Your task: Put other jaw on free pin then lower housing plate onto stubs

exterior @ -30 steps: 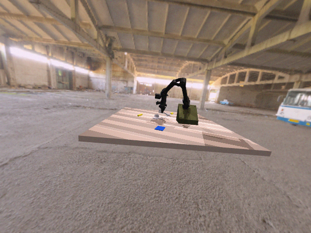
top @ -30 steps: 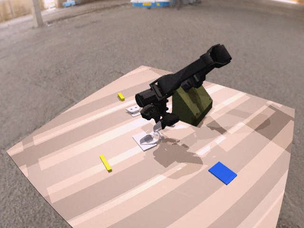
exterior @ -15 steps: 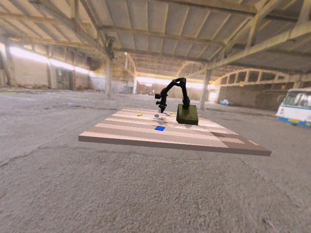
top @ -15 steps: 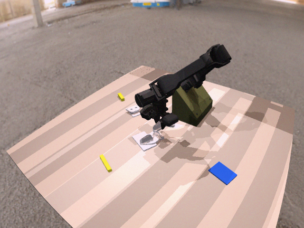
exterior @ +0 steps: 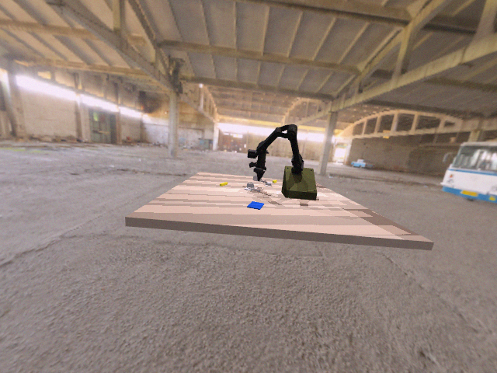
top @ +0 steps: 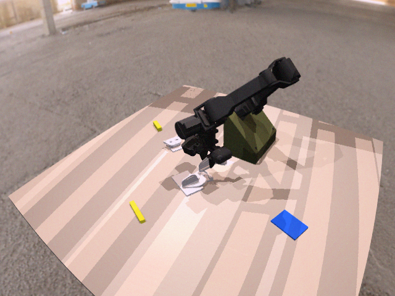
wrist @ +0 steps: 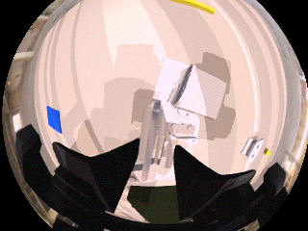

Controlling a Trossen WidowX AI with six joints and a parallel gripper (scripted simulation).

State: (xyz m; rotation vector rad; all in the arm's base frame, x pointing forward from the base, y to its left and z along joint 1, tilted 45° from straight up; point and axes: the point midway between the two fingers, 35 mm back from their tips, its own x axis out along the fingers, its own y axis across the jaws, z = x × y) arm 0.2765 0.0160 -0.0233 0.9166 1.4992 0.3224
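Note:
My gripper [top: 207, 160] [exterior: 258, 178] [wrist: 157, 145] points down and is shut on a grey jaw [top: 203, 164] [wrist: 152, 140]. The held jaw hangs just above and beside the white base plate [top: 189, 192] [wrist: 166, 72], on the side nearer the arm's base. The other jaw [top: 191, 180] [wrist: 207, 92], grey with a ribbed face, stands on the base plate. White parts lie between the two jaws; I cannot make out the free pin or whether any gear teeth touch. The white housing plate [top: 172, 141] [wrist: 257, 148], with two holes, sits apart on a small white stand.
A blue plate [top: 289, 224] [exterior: 255, 205] [wrist: 54, 119] lies flat on the table. One yellow bar [top: 137, 211] [exterior: 223, 184] [wrist: 194, 6] lies beyond the base plate; another [top: 157, 126] [exterior: 274, 181] [wrist: 267, 152] lies near the housing plate. The green arm base [top: 245, 137] [exterior: 299, 183] [wrist: 156, 204] stands close behind the gripper.

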